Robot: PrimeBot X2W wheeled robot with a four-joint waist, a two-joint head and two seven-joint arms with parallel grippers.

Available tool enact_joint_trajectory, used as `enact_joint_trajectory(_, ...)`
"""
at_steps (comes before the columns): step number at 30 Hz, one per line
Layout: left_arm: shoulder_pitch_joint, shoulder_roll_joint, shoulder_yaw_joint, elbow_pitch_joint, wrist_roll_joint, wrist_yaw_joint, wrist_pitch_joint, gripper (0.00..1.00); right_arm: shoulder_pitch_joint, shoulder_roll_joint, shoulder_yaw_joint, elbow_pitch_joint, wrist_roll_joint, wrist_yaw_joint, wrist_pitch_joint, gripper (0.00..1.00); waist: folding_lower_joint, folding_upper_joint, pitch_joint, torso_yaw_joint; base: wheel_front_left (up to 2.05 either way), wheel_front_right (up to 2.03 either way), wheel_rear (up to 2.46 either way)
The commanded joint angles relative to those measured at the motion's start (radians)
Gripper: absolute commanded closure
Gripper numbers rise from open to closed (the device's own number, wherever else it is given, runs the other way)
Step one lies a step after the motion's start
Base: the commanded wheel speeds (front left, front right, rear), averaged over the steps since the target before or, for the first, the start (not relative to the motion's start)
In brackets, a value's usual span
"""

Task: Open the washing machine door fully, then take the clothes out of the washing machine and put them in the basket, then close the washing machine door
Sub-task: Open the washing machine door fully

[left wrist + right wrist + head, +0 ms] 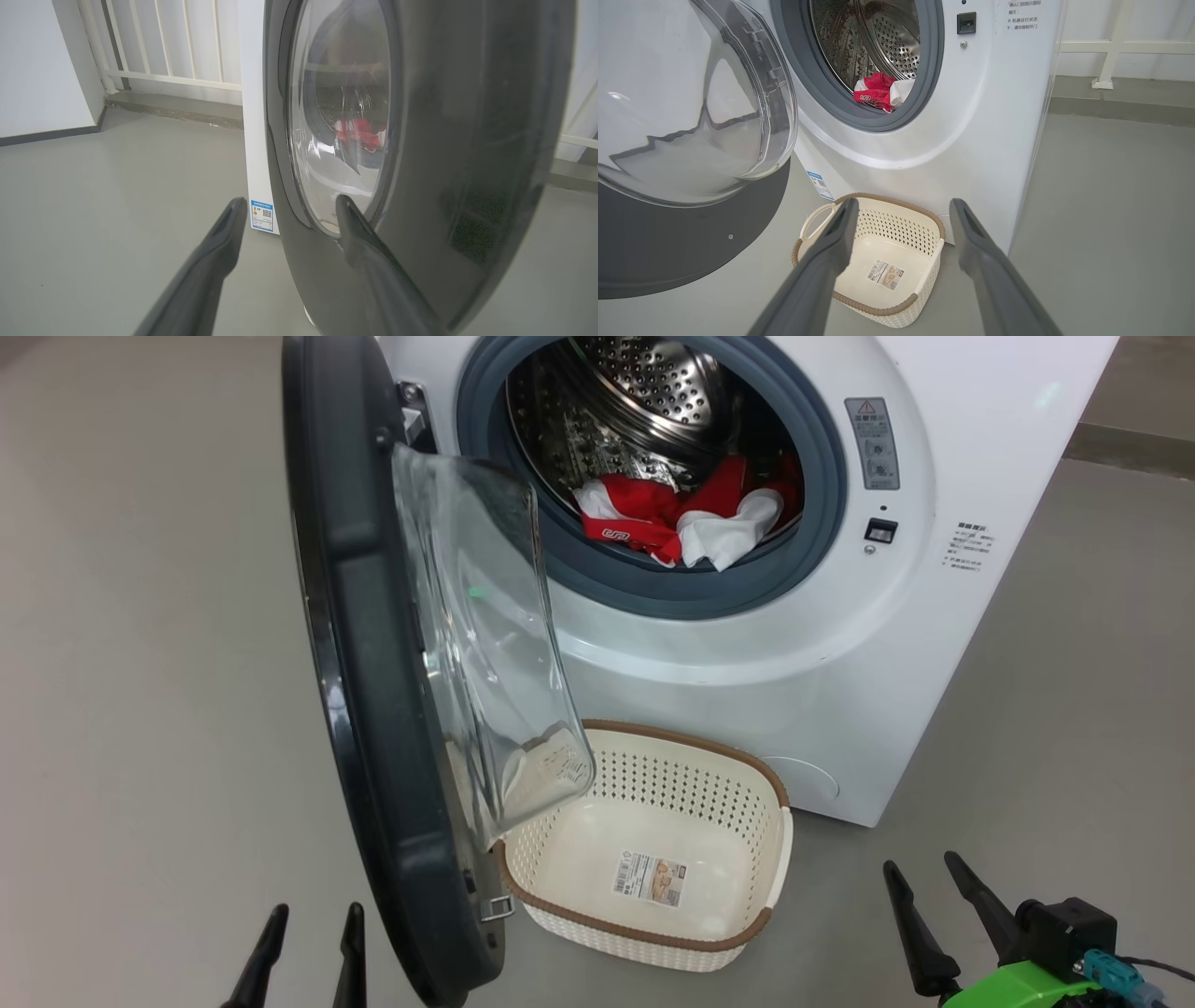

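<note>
**Door open, clothes in drum**

Head view: we find the washing machine door [373, 709] swung out, clothes [653, 518] inside the washing machine [840, 691], the basket [672, 775] on the floor below. The left gripper [316, 910] and right gripper [920, 863] are spread, holding nothing.
Left wrist view adds the door's glossy outer face.
Right wrist view adds a basket handle [817, 224].

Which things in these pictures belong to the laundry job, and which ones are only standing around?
For the job:
washing machine
washing machine door, open
red clothes, inside the machine
basket, empty, below the opening

Just around:
white railing
grey floor
blue sticker on the machine's side
</note>
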Motion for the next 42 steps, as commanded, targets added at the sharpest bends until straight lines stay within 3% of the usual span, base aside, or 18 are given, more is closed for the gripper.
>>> enact_joint_trajectory(1, -0.030, 0.006, 0.031, -0.020, -0.005, -0.003, -0.008, 0.00, -0.001, -0.007, 0.013, -0.018, -0.011, 0.005, -0.012, 0.00, 0.0000, 0.0000, -0.001, -0.001, 0.00, 0.00, 0.00)
enact_joint_trajectory(4, -0.033, 0.006, 0.038, -0.022, -0.025, 0.000, -0.008, 0.00, 0.002, -0.004, 0.011, -0.019, -0.015, 0.005, -0.012, 0.00, 0.0000, 0.0000, -0.004, -0.003, 0.00, 0.00, 0.00)
enact_joint_trajectory(5, -0.036, 0.006, 0.045, -0.027, -0.039, 0.002, -0.008, 0.57, 0.002, -0.004, 0.011, -0.020, -0.016, 0.005, -0.012, 0.00, 0.0000, 0.0000, -0.005, -0.004, 0.00, 0.00, 0.00)
enact_joint_trajectory(6, -0.039, 0.006, 0.053, -0.035, -0.051, 0.004, -0.008, 1.00, 0.001, -0.004, 0.011, -0.021, -0.017, 0.005, -0.012, 0.00, 0.0000, 0.0000, -0.005, -0.005, 0.00, 0.00, 0.00)
enact_joint_trajectory(11, -0.065, 0.006, 0.114, -0.115, -0.097, 0.015, -0.008, 1.00, 0.003, -0.003, 0.013, -0.029, -0.021, 0.005, -0.012, 0.00, 0.0000, 0.0000, -0.011, -0.009, 0.00, 0.00, 0.00)
enact_joint_trajectory(16, -0.108, 0.006, 0.153, -0.294, -0.126, 0.033, -0.008, 1.00, 0.004, -0.004, 0.013, -0.038, -0.026, 0.005, -0.012, 0.00, 0.0000, 0.0000, -0.009, -0.008, 0.00, 0.00, 0.00)
enact_joint_trajectory(19, -0.133, 0.006, 0.105, -0.465, -0.131, 0.037, -0.008, 1.00, 0.000, -0.005, 0.014, -0.043, -0.027, 0.005, -0.012, 0.00, 0.0000, 0.0000, -0.005, -0.008, 0.00, 0.00, 0.00)
enact_joint_trajectory(23, -0.119, 0.006, -0.048, -0.554, -0.124, 0.007, -0.008, 1.00, -0.005, -0.006, 0.018, -0.045, -0.025, 0.005, -0.012, 0.00, 0.0000, 0.0000, -0.001, -0.011, 0.00, 0.00, 0.00)
enact_joint_trajectory(28, -0.067, 0.006, -0.251, -0.464, -0.108, -0.023, -0.008, 1.00, -0.011, -0.006, 0.023, -0.045, -0.024, 0.005, -0.012, 0.00, 0.0000, 0.0000, 0.002, -0.017, 0.00, 0.00, 0.00)
enact_joint_trajectory(32, -0.045, 0.006, -0.322, -0.342, -0.128, -0.023, 0.009, 1.00, -0.013, -0.003, 0.028, -0.043, -0.026, 0.005, -0.012, 0.00, 0.0000, 0.0000, 0.004, -0.024, 0.00, 0.00, 0.00)
enact_joint_trajectory(42, -0.089, 0.006, -0.323, -0.107, -0.197, 0.044, 0.017, 1.00, -0.019, -0.001, 0.027, -0.043, -0.024, 0.005, -0.012, 0.00, 0.0000, 0.0000, 0.012, -0.033, 0.00, 0.00, 0.00)
